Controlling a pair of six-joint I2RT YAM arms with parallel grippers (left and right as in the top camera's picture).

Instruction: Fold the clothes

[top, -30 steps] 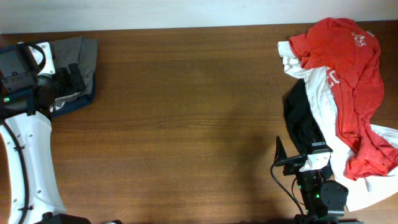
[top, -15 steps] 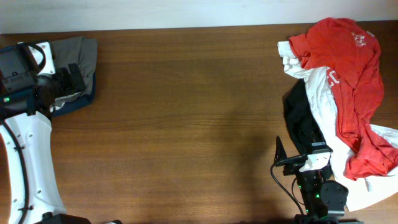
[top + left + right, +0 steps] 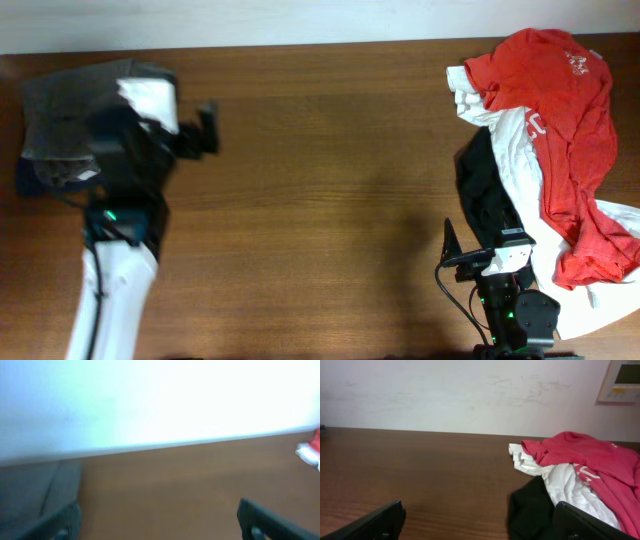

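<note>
A pile of unfolded clothes lies at the right: a red shirt (image 3: pixel 560 90) over a white shirt (image 3: pixel 520 150) and a black garment (image 3: pixel 485 190). They also show in the right wrist view: red (image 3: pixel 590 457), white (image 3: pixel 565 485), black (image 3: pixel 535 507). A folded grey garment (image 3: pixel 60 110) lies at the far left on something dark blue (image 3: pixel 40 182). My left gripper (image 3: pixel 205 130) is open and empty, to the right of the grey garment, blurred. My right gripper (image 3: pixel 480 248) is open and empty at the front, beside the black garment.
A bare wooden table (image 3: pixel 330 180) spans between the two clothes groups. A white wall (image 3: pixel 470 390) runs behind the table's far edge, with a wall panel (image 3: pixel 622 380) at the right. The left wrist view is blurred and shows the grey garment (image 3: pixel 35 485) at the left.
My left arm has swung from the far left edge to the right, uncovering the grey folded garment. The right arm and the clothes pile have not moved.
</note>
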